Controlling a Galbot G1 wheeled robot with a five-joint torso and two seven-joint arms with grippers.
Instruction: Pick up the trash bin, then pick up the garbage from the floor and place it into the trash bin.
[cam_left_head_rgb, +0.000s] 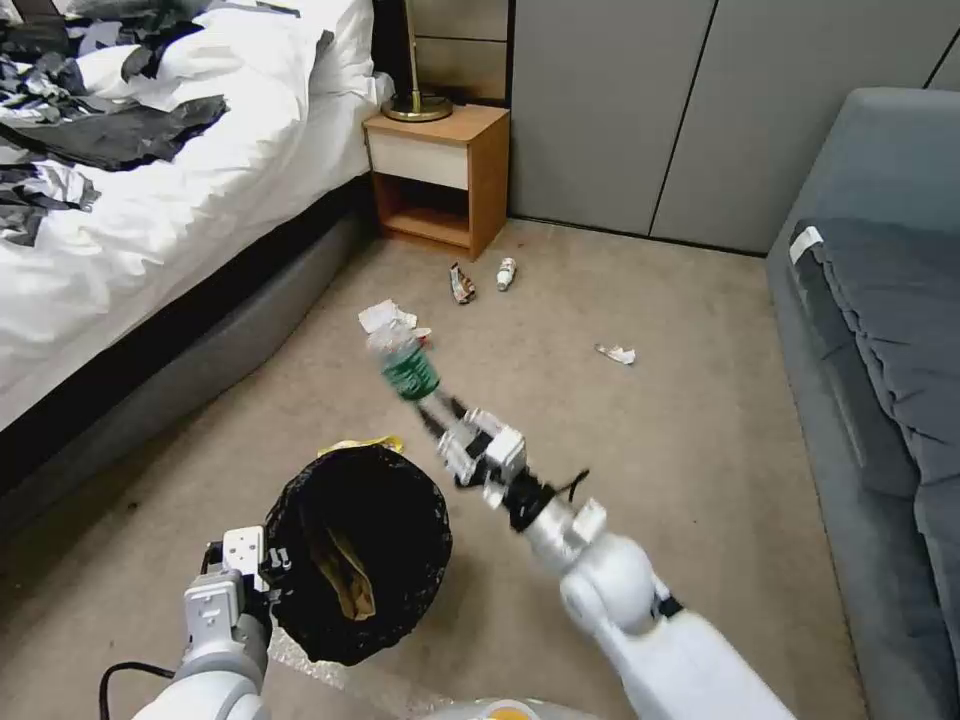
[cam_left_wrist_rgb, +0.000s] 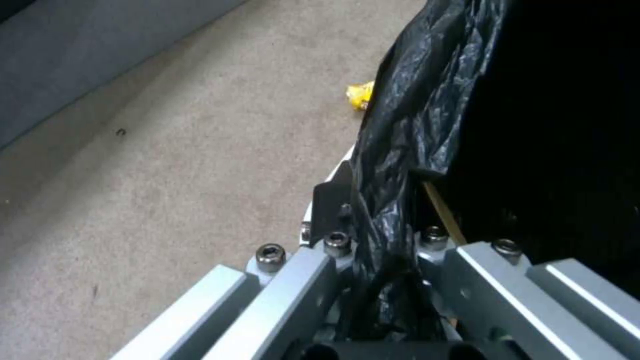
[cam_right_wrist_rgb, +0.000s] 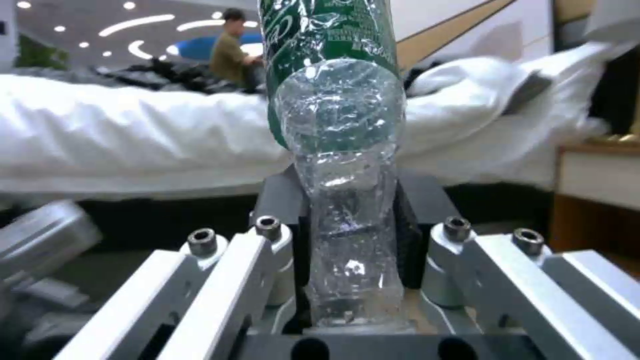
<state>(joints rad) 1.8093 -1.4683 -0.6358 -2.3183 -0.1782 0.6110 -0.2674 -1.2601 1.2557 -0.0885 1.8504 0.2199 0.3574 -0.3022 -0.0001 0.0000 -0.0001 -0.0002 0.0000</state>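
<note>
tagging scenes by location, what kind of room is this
Most likely a bedroom, perhaps a staged one: a bed with white bedding, a wooden nightstand carrying a brass lamp base, and a grey sofa on carpet.

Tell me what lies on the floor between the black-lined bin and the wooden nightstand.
In the head view, between the black-lined white trash bin and wooden nightstand lie a yellow wrapper, crumpled white tissue, a dark wrapper, and a small white bottle; the rest is bare beige carpet.

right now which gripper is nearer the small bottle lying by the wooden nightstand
Right. The right gripper, holding a clear plastic bottle with a green label, is partway toward that small bottle. The left gripper grips the black-lined trash bin, farther back.
</note>
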